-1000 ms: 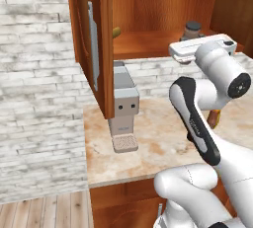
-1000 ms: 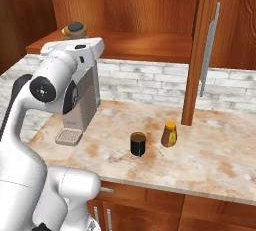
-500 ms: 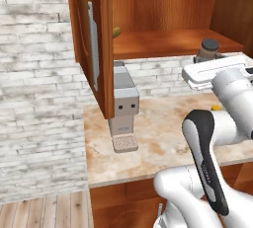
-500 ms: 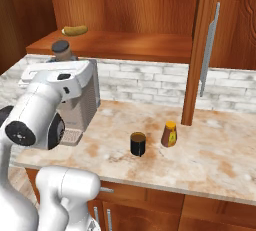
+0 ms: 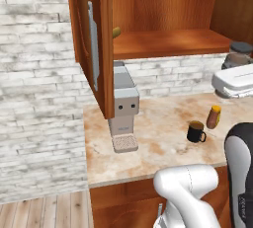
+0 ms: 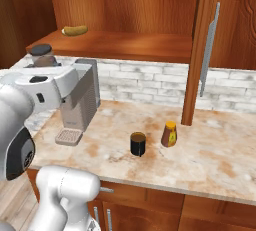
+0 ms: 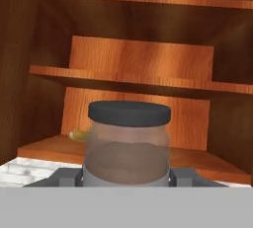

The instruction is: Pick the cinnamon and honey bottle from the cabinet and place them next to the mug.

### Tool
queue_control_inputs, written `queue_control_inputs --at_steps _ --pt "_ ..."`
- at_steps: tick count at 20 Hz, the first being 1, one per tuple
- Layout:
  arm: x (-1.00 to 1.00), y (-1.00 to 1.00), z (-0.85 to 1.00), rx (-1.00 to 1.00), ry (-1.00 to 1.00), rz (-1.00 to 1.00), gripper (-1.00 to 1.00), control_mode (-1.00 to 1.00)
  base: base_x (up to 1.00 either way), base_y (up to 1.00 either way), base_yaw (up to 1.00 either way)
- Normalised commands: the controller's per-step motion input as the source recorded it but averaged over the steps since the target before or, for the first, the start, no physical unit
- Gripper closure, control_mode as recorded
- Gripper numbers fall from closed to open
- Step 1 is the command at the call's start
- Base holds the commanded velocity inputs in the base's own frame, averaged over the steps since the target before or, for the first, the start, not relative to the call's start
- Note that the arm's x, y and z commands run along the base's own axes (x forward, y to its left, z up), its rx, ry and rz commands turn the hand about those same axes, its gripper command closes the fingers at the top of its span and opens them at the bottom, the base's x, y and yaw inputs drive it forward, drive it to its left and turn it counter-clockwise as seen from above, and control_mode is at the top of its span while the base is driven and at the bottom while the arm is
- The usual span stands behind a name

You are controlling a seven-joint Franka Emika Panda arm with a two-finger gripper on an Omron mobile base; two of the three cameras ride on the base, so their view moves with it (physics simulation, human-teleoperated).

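Gripper (image 7: 126,175) is pinching the cinnamon (image 7: 127,143) well below its dark cap, holding it upright out in front of the cabinet (image 6: 130,45) shelf. On the counter (image 6: 220,160), the mug (image 6: 138,144) is sitting with the honey bottle (image 6: 169,134) just to its right.

Two flanking base views, shared counter (image 5: 163,143)
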Motion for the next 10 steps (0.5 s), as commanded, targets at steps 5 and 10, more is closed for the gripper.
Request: queue_control_inputs --at_steps 5,10 --pt "-0.94 -0.10 -0.74 0.08 -0.11 0.01 1.00 -1.00 0.00 0.00 0.00" --pt "-0.87 -0.41 -0.99 0.11 -0.17 0.04 1.00 -1.00 0.00 0.00 0.00"
